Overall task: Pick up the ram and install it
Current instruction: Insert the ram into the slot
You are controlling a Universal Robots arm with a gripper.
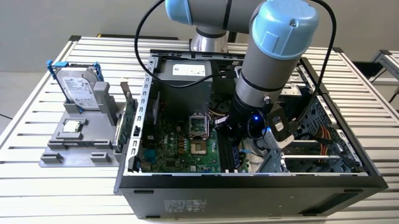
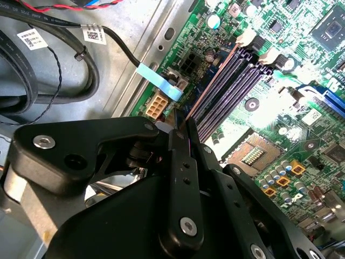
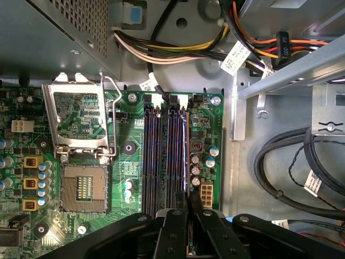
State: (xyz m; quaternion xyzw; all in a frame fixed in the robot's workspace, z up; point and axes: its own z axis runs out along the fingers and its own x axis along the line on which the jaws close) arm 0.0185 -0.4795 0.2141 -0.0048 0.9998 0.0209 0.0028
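Now pincer (image 3: 189, 208) grips ram (image 3: 186, 156) w/ cables (image 3: 294, 162) beside.

Gripper closed on the ram above the motherboard's slots

The black gripper (image 2: 180, 141) pinches the ram (image 2: 207, 93), seen edge-on as a thin strip, in line with the dark memory slots (image 2: 233, 89) on the green motherboard (image 2: 302, 70). The empty processor socket (image 2: 253, 155) lies beside those slots, and black cables (image 2: 64, 59) run across the grey case floor (image 2: 129, 32) past the board's edge.
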